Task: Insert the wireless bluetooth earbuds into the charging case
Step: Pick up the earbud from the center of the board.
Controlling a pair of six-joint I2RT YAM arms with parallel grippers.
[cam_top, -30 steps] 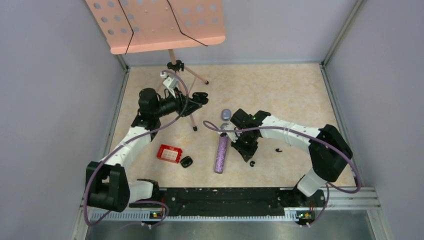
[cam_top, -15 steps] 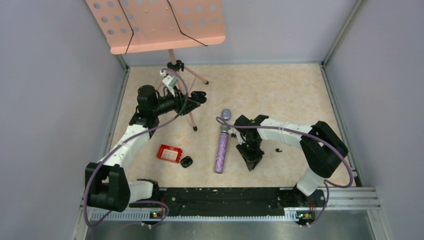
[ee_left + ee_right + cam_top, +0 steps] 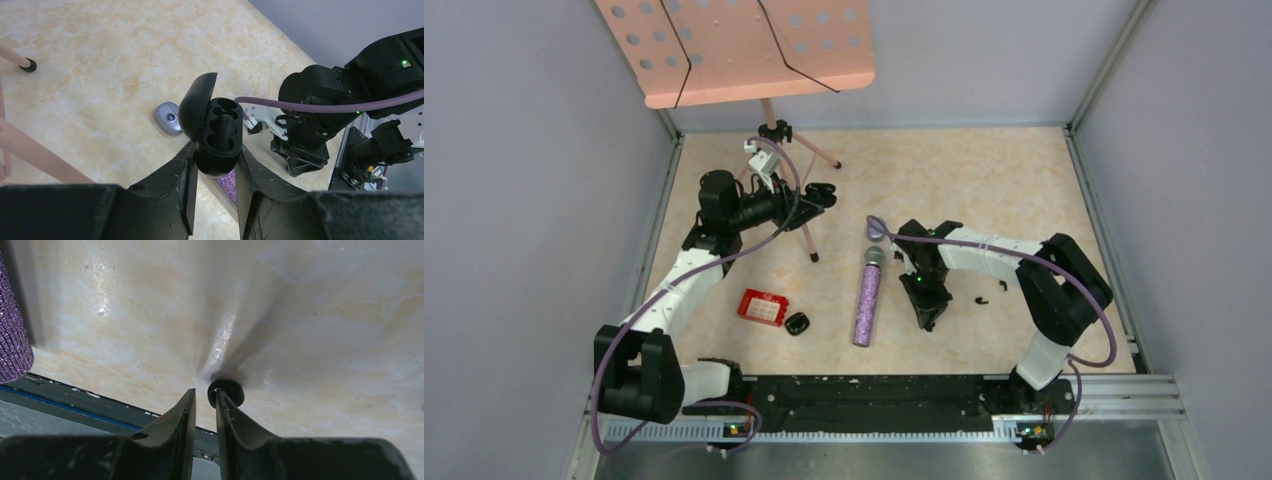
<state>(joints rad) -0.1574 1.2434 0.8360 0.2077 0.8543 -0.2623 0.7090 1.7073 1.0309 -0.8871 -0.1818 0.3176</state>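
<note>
My left gripper (image 3: 216, 150) is closed on the black charging case (image 3: 217, 135), held with its lid open. Something black stands in the middle of it; I cannot tell if it is an earbud. A closed grey case (image 3: 169, 117) lies on the table behind.

The jaws of my right gripper (image 3: 205, 392) stand a little apart, with nothing between them. One black earbud (image 3: 227, 395) lies on the table just at the tip of one finger.

The table (image 3: 984, 190) is beige and marbled, with grey walls (image 3: 544, 150) around. A purple microphone (image 3: 866, 300) lies near.

cases (image 3: 215, 131) 3 | earbuds (image 3: 226, 392) 3 | red box (image 3: 762, 306) 1 | microphone (image 3: 866, 300) 1 | stand (image 3: 734, 50) 1
</note>
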